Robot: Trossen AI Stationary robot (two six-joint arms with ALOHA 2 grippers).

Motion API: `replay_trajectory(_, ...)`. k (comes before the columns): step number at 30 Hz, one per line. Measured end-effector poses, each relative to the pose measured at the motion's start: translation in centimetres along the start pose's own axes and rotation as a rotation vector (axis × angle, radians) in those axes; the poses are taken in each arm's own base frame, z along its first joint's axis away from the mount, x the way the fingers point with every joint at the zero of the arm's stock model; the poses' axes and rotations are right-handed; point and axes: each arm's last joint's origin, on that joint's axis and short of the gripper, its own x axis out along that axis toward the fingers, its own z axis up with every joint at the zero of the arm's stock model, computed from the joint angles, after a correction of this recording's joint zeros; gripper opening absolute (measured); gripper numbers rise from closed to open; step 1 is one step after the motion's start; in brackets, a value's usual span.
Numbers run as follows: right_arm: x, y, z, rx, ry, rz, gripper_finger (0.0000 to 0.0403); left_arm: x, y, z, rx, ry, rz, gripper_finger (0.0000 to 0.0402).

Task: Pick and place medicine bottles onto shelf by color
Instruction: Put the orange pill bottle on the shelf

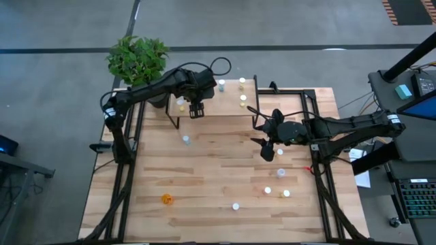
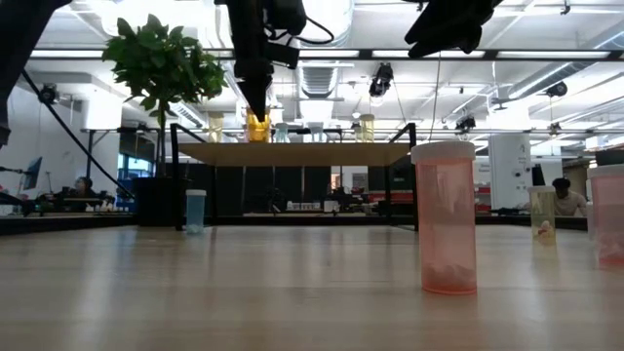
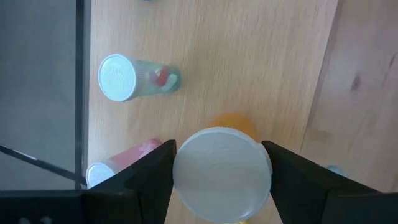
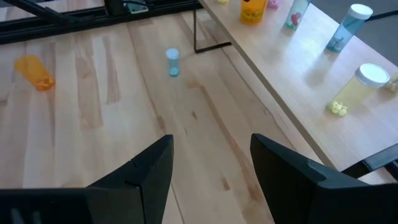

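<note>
While my left gripper (image 3: 221,180) brackets an orange bottle (image 3: 222,174) over the shelf (image 1: 231,102), upper centre — fingers parted, contact unclear — right gripper (image 4: 211,168) hangs open, empty.

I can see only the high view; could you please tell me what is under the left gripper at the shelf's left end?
Observer: The left wrist view shows a yellow-orange bottle with a white round cap right at the left gripper.
Operator: Thank you. Is that bottle down on the shelf?
Observer: Yes. In the low view it stands upright on the low shelf with a light wood top, with the gripper directly above it.
Operator: And is the right gripper carrying anything?
Observer: No. The right wrist view shows the right gripper open, with only the bare wooden table between its fingers.
</note>
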Motion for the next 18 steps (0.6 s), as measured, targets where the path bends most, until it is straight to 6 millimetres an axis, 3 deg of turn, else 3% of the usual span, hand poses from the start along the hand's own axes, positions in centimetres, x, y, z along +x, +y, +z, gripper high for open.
replay_trajectory(18,0.03,0.01,-0.01,0.005,0.001,0.0,0.0206,0.05,0.13,0.03,-0.01,-0.012,-0.016,0.0213)
